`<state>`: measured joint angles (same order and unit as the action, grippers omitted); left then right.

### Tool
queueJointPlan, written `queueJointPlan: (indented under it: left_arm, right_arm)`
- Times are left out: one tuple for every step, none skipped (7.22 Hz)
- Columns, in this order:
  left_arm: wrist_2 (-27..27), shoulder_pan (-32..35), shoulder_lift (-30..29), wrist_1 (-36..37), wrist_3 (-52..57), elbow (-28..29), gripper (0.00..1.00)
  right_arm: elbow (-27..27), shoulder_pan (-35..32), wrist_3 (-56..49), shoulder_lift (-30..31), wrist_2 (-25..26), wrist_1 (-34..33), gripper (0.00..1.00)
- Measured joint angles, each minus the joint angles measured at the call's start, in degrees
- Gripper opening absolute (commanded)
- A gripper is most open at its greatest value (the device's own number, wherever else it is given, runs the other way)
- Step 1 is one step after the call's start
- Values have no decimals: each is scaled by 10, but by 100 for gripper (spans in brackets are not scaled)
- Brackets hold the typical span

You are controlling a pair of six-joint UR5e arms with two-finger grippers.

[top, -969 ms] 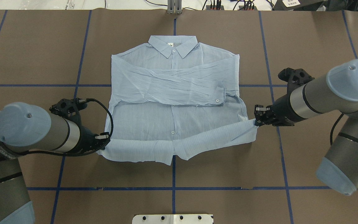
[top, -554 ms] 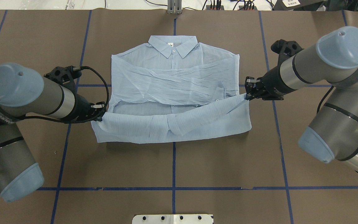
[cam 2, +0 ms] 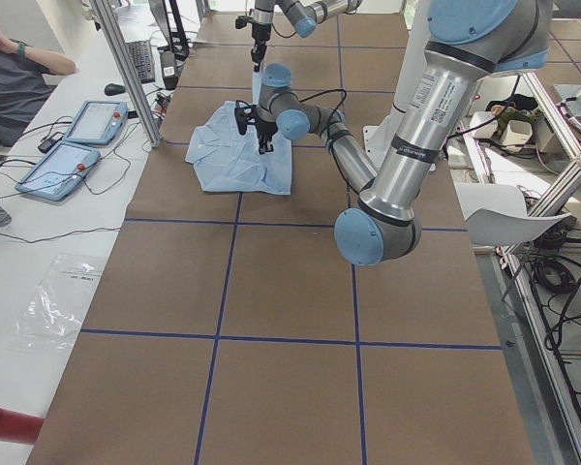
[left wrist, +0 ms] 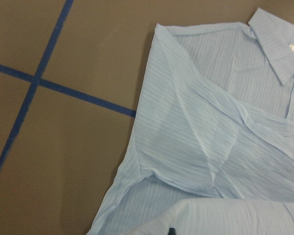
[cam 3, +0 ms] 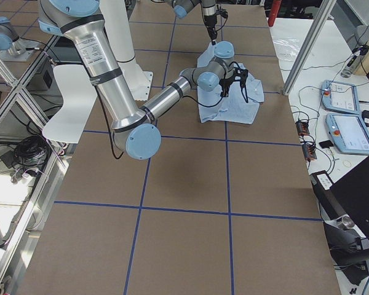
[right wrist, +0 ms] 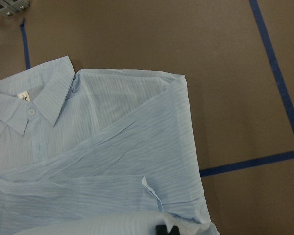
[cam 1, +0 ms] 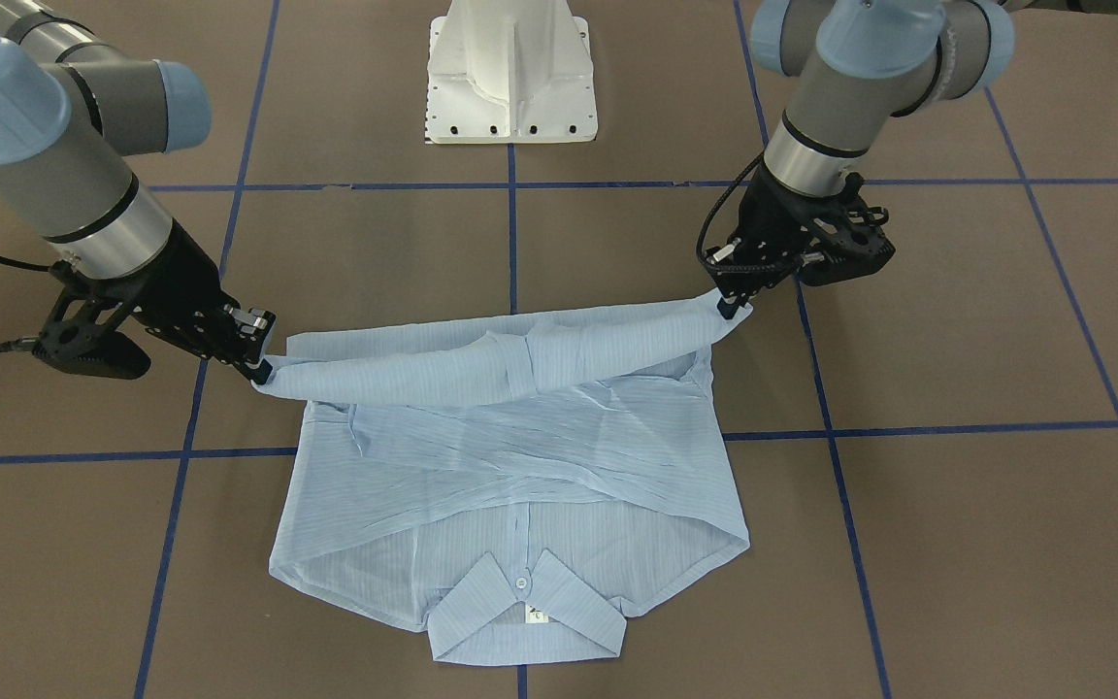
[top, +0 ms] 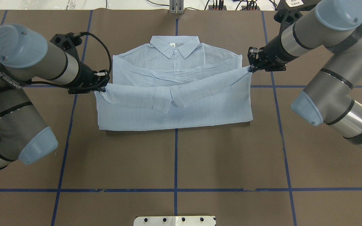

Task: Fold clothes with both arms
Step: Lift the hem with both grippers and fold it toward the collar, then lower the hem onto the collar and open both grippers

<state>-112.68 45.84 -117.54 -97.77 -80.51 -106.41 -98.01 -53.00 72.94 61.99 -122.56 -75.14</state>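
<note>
Your brown tabletop is gridded with blue tape lines. The light-blue shirt lies on it straight out from the white base, its collar on the side farthest from that base.

Light-blue, finely striped shirt on brown worktop
The worktop is crossed by dark-blue lines; white buttons are seen on the shirt.

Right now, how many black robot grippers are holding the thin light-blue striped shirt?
2. The left gripper pinches one lifted hem corner of the light-blue shirt, the right gripper pinches the opposite corner. No other gripper shows.
</note>
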Motion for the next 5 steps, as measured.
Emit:
queueJointPlan:
  left_arm:
    - [-3,18,-23,-2,14,32,0]
    - [-4,30,-51,-6,23,70,0]
    - [-4,40,-77,-16,27,111,0]
    - [-4,48,-92,-41,29,150,0]
    - [-4,54,-103,-78,30,196,0]
  right_arm:
    - [26,-6,-6,-18,0,0,0]
    - [47,-11,-11,-33,0,1,0]
    - [70,-16,-15,-49,0,1,0]
    - [95,-20,-22,-63,0,1,0]
    - [123,-22,-29,-79,1,2,0]
